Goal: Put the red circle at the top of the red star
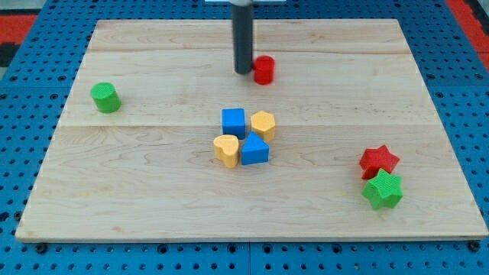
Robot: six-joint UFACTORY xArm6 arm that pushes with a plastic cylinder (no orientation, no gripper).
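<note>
The red circle (264, 69) stands on the wooden board near the view's top, a little right of centre. My tip (243, 72) rests on the board right at the circle's left side, touching it or nearly so. The red star (379, 162) lies far off at the view's lower right, pressed against the top of a green star (382, 190).
A cluster in the board's middle holds a blue cube (234, 122), a yellow hexagon (263, 124), a yellow heart (226, 150) and a blue triangle-like block (254, 150). A green cylinder (105, 98) stands at the view's left. The board's edge (252, 234) runs along the bottom.
</note>
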